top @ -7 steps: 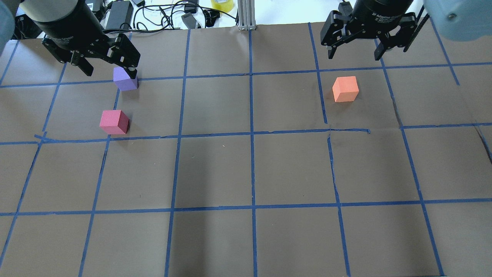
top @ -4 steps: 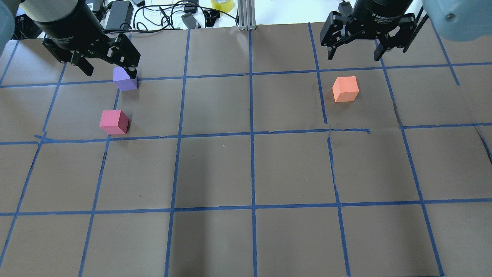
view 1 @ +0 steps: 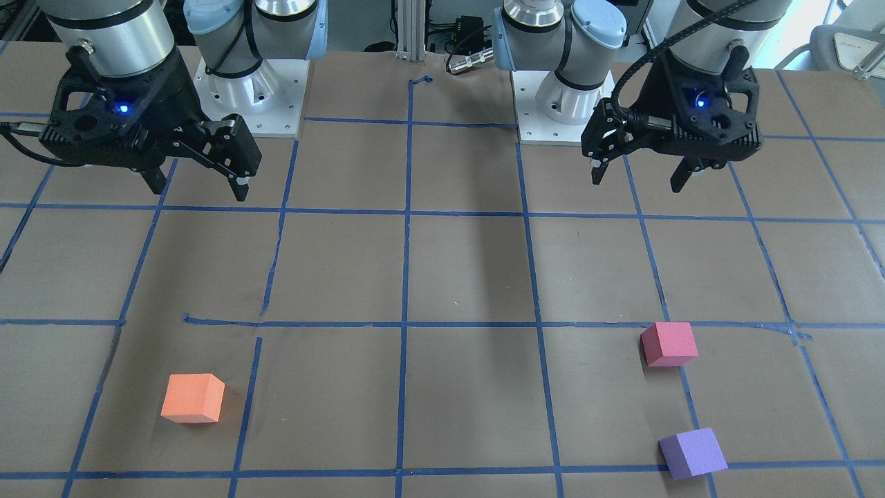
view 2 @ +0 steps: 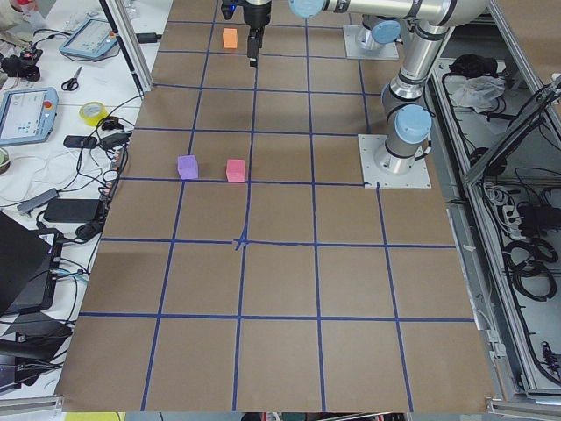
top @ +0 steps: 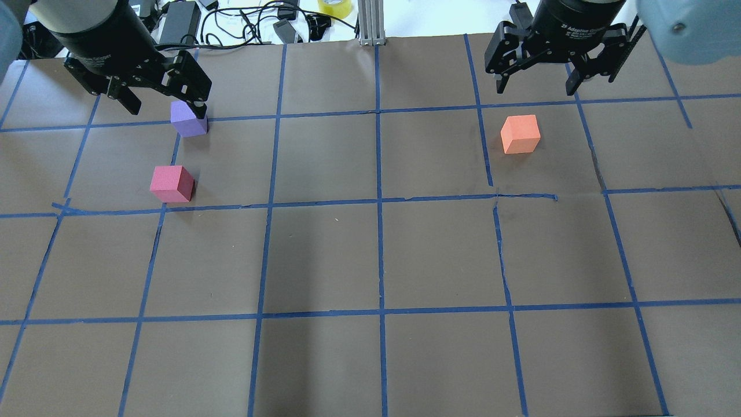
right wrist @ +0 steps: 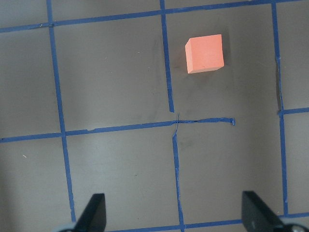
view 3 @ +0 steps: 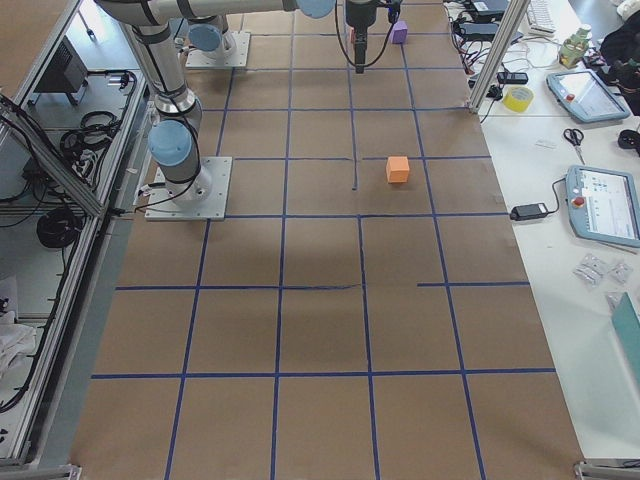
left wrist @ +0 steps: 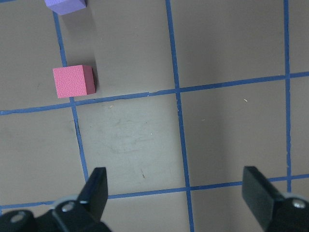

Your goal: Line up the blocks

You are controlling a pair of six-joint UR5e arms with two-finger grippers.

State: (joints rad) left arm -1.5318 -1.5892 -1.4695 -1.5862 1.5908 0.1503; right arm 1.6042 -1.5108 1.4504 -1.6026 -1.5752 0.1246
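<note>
both pincers hang above the table (view 1: 470, 277), back near my bases, and neither one holds anything. my left pincer (view 1: 637, 181) is spread wide, its fingers well apart, and its wrist camera shows only bare brown paper and blue tape lines (view 1: 408, 214) between them. my right pincer (view 1: 198, 190) is just as wide and just as empty.

the blocks all rest flat on the table, out past my fingers. the pink block (view 1: 669, 344) sits on my left side, touching one tape line and just beyond another. the purple block (view 1: 693, 453) lies farther out from me on the same side, near the pink one but not touching it. the orange block (view 1: 193, 398) is alone on my right side, well apart from the other two, with most of the table's width between them.

as i judge it, the job has hardly begun. no block is gripped, and the three make a bent shape, not a row. pink and purple already make a short pair, so the least work would be to carry the orange one across and set it in line with them. that would be my right pincer's job, since the orange block lies in front of it. all of the picking, carrying and placing is left to do.
</note>
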